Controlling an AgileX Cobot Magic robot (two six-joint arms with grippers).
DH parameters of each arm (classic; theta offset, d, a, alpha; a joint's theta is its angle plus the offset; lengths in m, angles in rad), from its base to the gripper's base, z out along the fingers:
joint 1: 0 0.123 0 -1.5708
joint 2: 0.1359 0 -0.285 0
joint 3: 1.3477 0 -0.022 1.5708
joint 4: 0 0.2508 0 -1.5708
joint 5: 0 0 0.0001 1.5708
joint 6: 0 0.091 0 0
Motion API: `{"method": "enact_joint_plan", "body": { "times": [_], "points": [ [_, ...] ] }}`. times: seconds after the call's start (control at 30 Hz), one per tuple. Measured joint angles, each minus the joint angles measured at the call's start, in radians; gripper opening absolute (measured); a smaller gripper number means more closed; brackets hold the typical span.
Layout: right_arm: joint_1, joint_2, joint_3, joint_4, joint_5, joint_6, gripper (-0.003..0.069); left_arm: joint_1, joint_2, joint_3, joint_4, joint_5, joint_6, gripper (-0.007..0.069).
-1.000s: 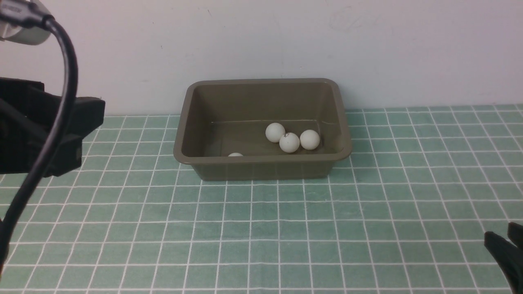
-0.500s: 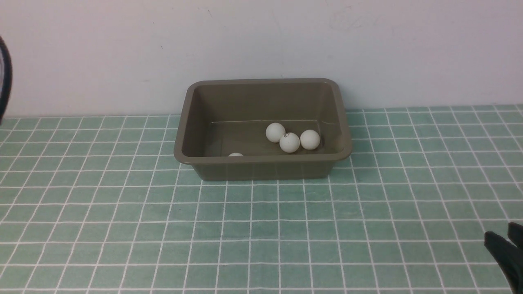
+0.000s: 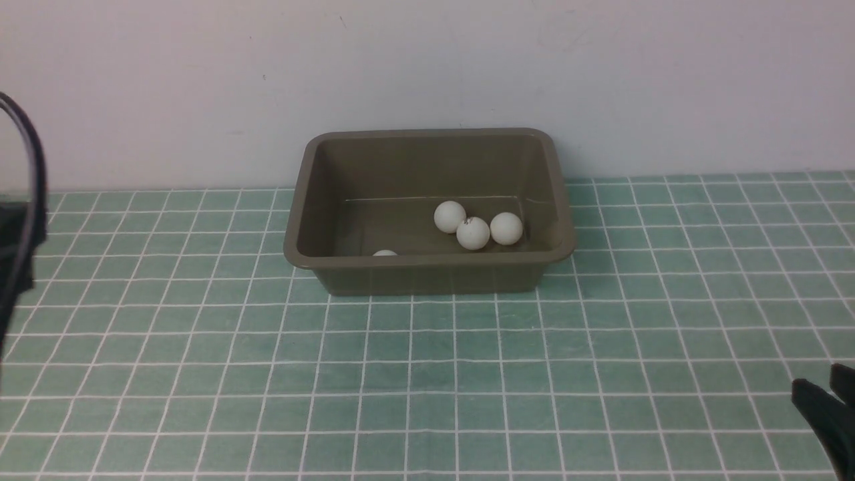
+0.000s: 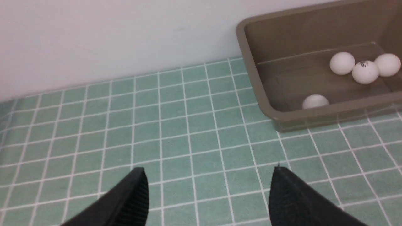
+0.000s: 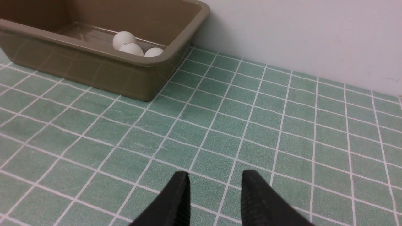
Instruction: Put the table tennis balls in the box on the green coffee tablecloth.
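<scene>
The olive-brown box (image 3: 427, 272) stands on the green coffee tablecloth (image 3: 427, 374) against the back wall. Three table tennis balls cluster at its right: (image 3: 450, 217), (image 3: 473, 233), (image 3: 506, 228). Another ball (image 3: 385, 253) peeks over the front wall on the left. My left gripper (image 4: 209, 169) hangs open and empty above the cloth, left of the box (image 4: 314, 114). Near the front right corner my right gripper (image 5: 215, 173) has its fingers close together with nothing between them, well apart from the box (image 5: 103, 62); its tips show in the front view (image 3: 818, 391).
A pale wall (image 3: 427, 67) rises directly behind the box. A black cable and part of my left arm (image 3: 20, 220) show at the front view's left edge. Only gridded cloth lies around the box.
My left arm has drawn back to the left, from covering the front view's left side to only its edge. The balls, box and right gripper have not moved.
</scene>
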Motion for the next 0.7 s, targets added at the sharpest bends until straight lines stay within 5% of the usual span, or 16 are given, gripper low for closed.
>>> {"method": "enact_joint_plan", "body": {
  "times": [0.3,0.7],
  "points": [
    [0.000,0.000,0.000,0.000,0.000,0.000,0.0221,0.000,-0.158,0.458,-0.082,-0.222,0.034,0.0461],
    [0.000,0.000,0.000,0.000,0.000,0.000,0.0221,0.000,-0.411,0.712,-0.071,-0.368,0.046,0.0461]
  ]
}}
